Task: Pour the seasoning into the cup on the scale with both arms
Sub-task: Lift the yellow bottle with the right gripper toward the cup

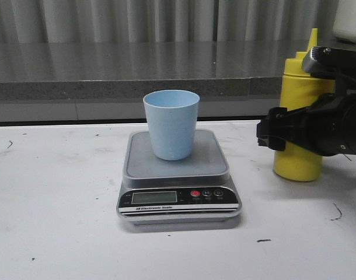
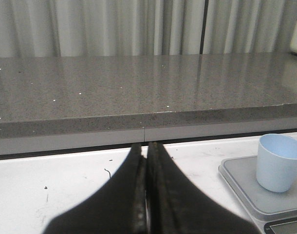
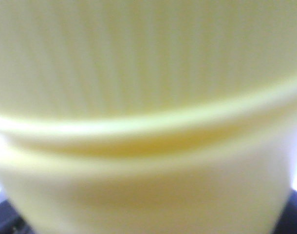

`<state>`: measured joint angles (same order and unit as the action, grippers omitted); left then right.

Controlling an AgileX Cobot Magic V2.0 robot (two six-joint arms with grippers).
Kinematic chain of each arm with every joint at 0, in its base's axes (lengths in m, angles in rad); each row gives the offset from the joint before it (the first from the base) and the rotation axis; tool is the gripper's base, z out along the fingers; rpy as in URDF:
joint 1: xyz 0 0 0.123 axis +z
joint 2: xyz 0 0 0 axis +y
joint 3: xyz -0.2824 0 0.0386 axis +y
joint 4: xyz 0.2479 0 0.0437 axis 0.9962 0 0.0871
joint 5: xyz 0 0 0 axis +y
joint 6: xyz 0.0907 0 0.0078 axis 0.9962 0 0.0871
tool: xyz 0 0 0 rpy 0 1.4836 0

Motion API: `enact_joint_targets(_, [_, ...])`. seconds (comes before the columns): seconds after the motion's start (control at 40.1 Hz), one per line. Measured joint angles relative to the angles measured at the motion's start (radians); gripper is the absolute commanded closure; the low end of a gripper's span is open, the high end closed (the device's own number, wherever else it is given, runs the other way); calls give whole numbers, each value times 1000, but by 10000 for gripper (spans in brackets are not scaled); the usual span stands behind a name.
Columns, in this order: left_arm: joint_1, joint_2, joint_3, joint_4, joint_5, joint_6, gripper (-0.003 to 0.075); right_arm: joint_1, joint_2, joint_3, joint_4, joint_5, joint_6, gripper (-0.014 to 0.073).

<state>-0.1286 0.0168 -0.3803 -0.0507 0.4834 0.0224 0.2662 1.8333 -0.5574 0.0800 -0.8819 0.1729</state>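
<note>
The seasoning bottle [image 1: 299,116] stands upright on the white table [image 1: 55,221], well to the right of the scale [image 1: 178,175], with the right gripper [image 1: 270,135] up against its middle. The front view shows black gripper housing across the bottle's body, but not whether the jaws have closed on it or only flank it — I cannot tell. The pale blue cup [image 1: 171,123] sits upright on the scale's steel platform, open mouth up.

As a judgement: the bottle is soft-walled squeeze plastic, probably smooth and a little slippery, and it yields under pressure. A hold around the mid-body, below the ridged cap, looks soundest; too hard a pinch could push seasoning out early. The cup looks light and easy to knock off the platform.

The right wrist view is filled by blurred yellow [image 3: 148,146] with a ridge band across it, so the bottle is very close to that camera, though the fingers are hidden. The left wrist view shows what the front view lacks: the left gripper [image 2: 147,195] with its fingers pressed together on nothing, well above the table, the cup [image 2: 279,162] and scale [image 2: 246,185] off to one side.
</note>
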Motion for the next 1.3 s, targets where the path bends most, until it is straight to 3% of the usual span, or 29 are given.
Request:
enact_joint_targets(0.125, [0, 0, 0, 0, -1, 0, 740, 0, 1, -1, -2, -28, 0, 285])
enact_joint_targets(0.225, [0, 0, 0, 0, -1, 0, 740, 0, 2, -1, -2, -35, 1, 461])
enact_joint_targets(0.274, [0, 0, 0, 0, -1, 0, 740, 0, 2, -1, -6, -39, 1, 508])
enact_joint_targets(0.599, [0, 0, 0, 0, -1, 0, 740, 0, -13, -1, -41, -132, -10, 517])
enact_joint_targets(0.798, [0, 0, 0, 0, -1, 0, 740, 0, -81, -44, -45, -93, -173, 517])
enact_joint_targets(1.123, [0, 0, 0, 0, -1, 0, 740, 0, -118, -208, -45, 168, -714, 517])
enact_joint_targets(1.297, [0, 0, 0, 0, -1, -2, 740, 0, -118, -256, -45, 193, -1080, 517])
